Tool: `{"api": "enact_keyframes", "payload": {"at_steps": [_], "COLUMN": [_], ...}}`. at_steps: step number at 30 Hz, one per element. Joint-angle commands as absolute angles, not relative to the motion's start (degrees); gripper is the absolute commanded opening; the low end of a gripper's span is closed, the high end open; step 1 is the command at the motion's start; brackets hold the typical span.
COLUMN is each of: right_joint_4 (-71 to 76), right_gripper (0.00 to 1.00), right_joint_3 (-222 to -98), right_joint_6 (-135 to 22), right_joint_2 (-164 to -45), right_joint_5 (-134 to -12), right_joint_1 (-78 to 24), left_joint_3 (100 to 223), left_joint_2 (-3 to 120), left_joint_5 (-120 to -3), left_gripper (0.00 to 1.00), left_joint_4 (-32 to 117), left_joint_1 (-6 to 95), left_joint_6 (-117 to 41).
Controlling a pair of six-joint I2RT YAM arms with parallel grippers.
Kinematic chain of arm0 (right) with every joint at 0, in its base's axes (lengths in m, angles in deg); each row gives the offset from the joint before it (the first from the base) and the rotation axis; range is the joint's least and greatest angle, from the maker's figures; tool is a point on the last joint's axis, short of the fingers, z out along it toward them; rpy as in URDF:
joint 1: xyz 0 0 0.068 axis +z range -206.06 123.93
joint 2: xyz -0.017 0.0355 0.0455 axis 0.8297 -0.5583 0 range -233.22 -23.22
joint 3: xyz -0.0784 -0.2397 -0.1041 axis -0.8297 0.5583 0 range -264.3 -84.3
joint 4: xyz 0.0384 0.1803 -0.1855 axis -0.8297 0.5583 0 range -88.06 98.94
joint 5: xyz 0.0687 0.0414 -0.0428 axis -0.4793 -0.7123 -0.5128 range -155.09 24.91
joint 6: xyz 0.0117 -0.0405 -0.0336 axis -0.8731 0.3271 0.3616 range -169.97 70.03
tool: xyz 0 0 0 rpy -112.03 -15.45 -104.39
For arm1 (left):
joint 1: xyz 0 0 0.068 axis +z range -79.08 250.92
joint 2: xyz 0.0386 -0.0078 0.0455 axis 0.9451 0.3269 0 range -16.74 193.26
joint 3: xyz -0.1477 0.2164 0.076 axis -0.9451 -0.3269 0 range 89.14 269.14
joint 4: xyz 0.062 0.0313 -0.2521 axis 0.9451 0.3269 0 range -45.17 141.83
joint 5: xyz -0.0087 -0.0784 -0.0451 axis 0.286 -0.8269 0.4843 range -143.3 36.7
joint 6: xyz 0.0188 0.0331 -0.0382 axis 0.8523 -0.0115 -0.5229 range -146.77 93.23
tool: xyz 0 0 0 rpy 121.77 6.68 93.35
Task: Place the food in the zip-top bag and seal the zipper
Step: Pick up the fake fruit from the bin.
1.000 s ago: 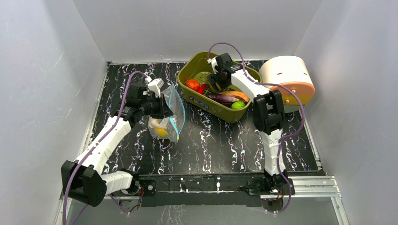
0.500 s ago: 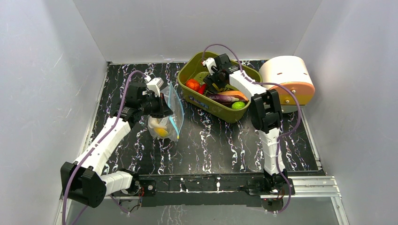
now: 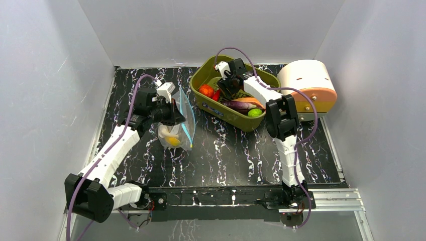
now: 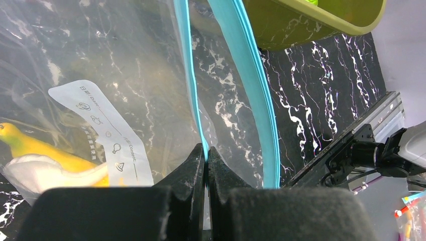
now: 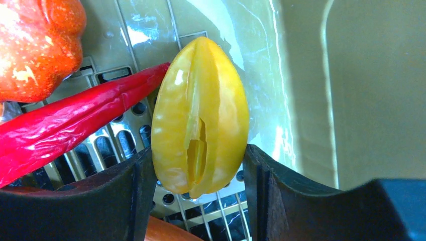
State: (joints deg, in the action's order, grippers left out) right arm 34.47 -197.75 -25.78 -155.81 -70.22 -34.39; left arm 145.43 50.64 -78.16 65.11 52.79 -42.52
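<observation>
Left side: left gripper point(image 4: 206, 151), fingers pressed together on one lip of the zip-top bag point(image 3: 179, 124). They pinch the clear film right at the teal zipper point(image 4: 257, 90). The bag hangs from that pinch, mouth up, its bottom on the black marbled table point(image 3: 226, 155). The mouth is open, and the wrist view shows the two teal strips standing apart.

In the bag: a yellow banana point(image 4: 47, 150) low at the bottom, with a white piece point(image 4: 30, 170) against it.

Centre right: olive-green tub point(image 3: 221, 113), beside the bag but not touching it. In it we see a red-orange tomato point(image 3: 205, 90), then a red chili point(image 3: 216, 94) just beside it. Further right lie a dark purple eggplant point(image 3: 240, 105), an orange carrot point(image 3: 254, 101) behind it, and a green fruit point(image 3: 255, 112) in the near right corner.

The right gripper point(image 5: 198, 173) is down inside the tub. Its two fingers bracket a ribbed yellow fruit point(image 5: 201, 115), both pads point(image 5: 133, 175) against its sides. The fruit stands on the tub's slotted floor, the chili touching its left side.

Far right: pale round drum point(image 3: 305, 80) with an orange face, on its side just past the tub.
</observation>
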Motion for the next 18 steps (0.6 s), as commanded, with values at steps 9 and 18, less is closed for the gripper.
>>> {"api": "enact_keyframes", "payload": {"at_steps": [9, 18], "right_joint_4": [27.3, 24.3], "right_gripper": [0.42, 0.34], "right_joint_3": [-193.4, -188.5], "right_joint_6": [-28.2, -31.6], "right_joint_2": [-149.4, -144.1], "right_joint_5": [-70.2, -67.2], "right_joint_1": [-33.8, -33.3], "left_joint_3": [145.7, 145.2], "left_joint_2": [46.8, 43.9], "left_joint_5": [-79.3, -78.3], "left_gripper": [0.00, 0.00], "left_joint_4": [65.8, 67.5], "left_joint_1": [52.6, 52.6], "left_joint_6": [-43.1, -43.2]}}
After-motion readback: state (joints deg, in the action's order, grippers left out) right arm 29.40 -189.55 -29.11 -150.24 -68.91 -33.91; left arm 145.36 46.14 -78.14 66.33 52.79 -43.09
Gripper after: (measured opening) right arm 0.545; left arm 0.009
